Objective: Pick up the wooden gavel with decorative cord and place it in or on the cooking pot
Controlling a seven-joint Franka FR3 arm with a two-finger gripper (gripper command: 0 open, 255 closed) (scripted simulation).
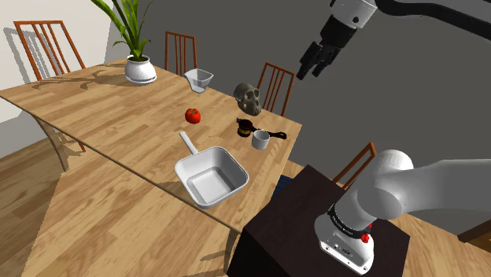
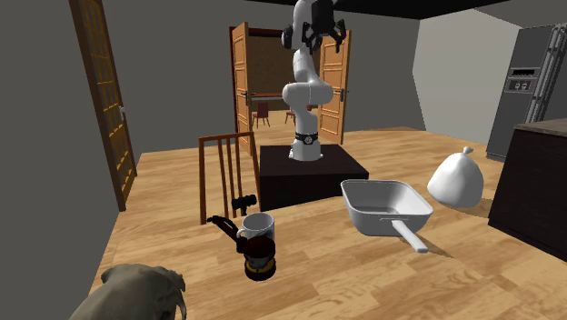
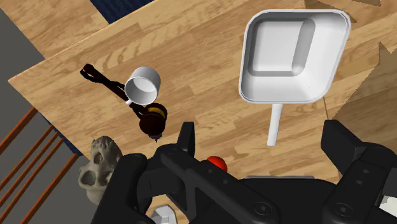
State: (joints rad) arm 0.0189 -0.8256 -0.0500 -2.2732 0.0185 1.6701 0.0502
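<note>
The gavel (image 1: 245, 126) is dark brown, lying on the wooden table by a white mug (image 1: 260, 139), with its dark cord (image 1: 275, 135) trailing behind the mug. The gavel (image 2: 257, 255) rests in front of the mug (image 2: 257, 225) in the second exterior view. The cooking pot (image 1: 211, 176) is a white, square, empty pan with a straight handle, near the table's front edge. My gripper (image 1: 315, 59) hangs open and empty high above the table's end. In the wrist view the gripper (image 3: 264, 143) looks down on gavel (image 3: 153, 119) and pot (image 3: 294, 57), far below its fingers (image 3: 186, 137).
A grey skull (image 1: 250, 96) sits just behind the gavel. A red tomato (image 1: 193, 116), a small white cup (image 1: 199, 79) and a potted plant (image 1: 140, 69) stand farther along the table. Wooden chairs (image 1: 275, 83) line the table's far side.
</note>
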